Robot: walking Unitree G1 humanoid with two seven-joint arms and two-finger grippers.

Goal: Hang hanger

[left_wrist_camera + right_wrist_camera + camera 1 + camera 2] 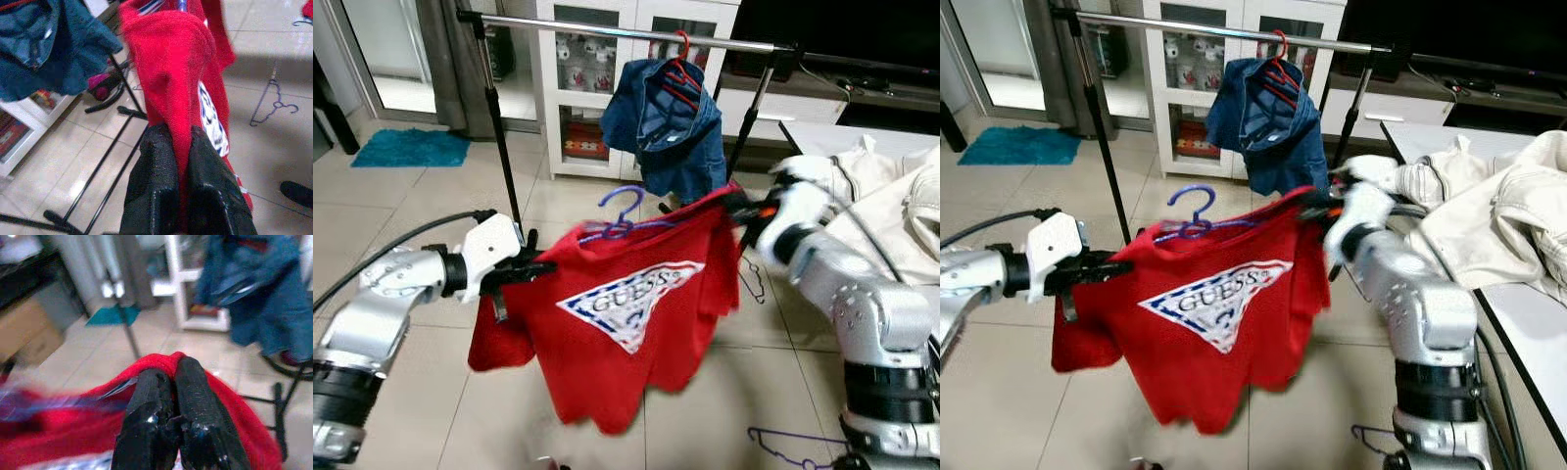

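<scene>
— Holding the red shirt (626, 323) stretched between us: left gripper (178, 142) pinches one shoulder, right gripper (171, 377) the other.

— We see its purple hanger (625, 211) hooked up out of the collar, below the rail (626, 31), near the hung jeans (671, 127).

This is a room in a home where clothes get hung up. The floor (401, 206) has big pale tiles, and a white cabinet (607, 88) with glass doors stands by the wall with small things on its shelves. A metal clothes rail (607, 29) holds a blue denim top (671, 137) on a red hanger, a blue mat (411, 147) lies by a doorway, and white clothes (1489, 206) are piled on a table.
</scene>
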